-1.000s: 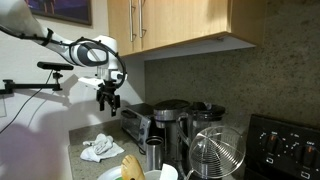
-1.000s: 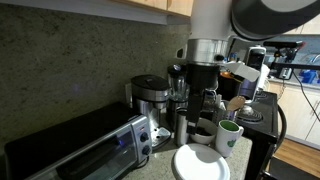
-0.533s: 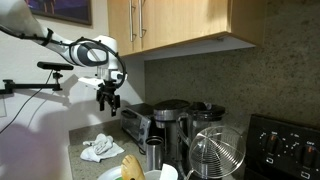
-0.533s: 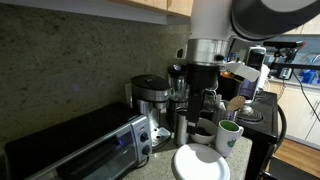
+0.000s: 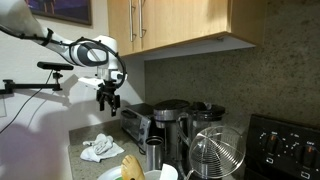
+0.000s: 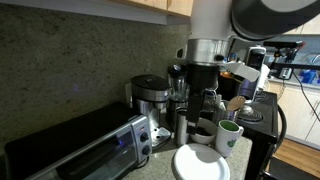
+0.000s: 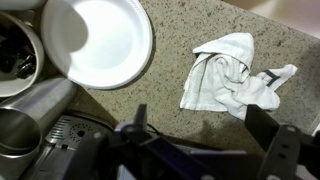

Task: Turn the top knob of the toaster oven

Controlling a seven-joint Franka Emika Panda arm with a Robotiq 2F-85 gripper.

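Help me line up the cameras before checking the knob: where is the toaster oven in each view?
In an exterior view: toaster oven mid-frame, down-right of the tool.
In an exterior view: toaster oven at lower left.
Wrist view: cannot tell; silver metal at lower left might be it.
Shared landmark: the coffee maker, right beside it in both exterior views.

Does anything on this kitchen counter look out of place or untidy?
Only the crumpled white cloth lies loose on the speckled stone counter, beside the round white plate. Nothing looks spilled or damaged.
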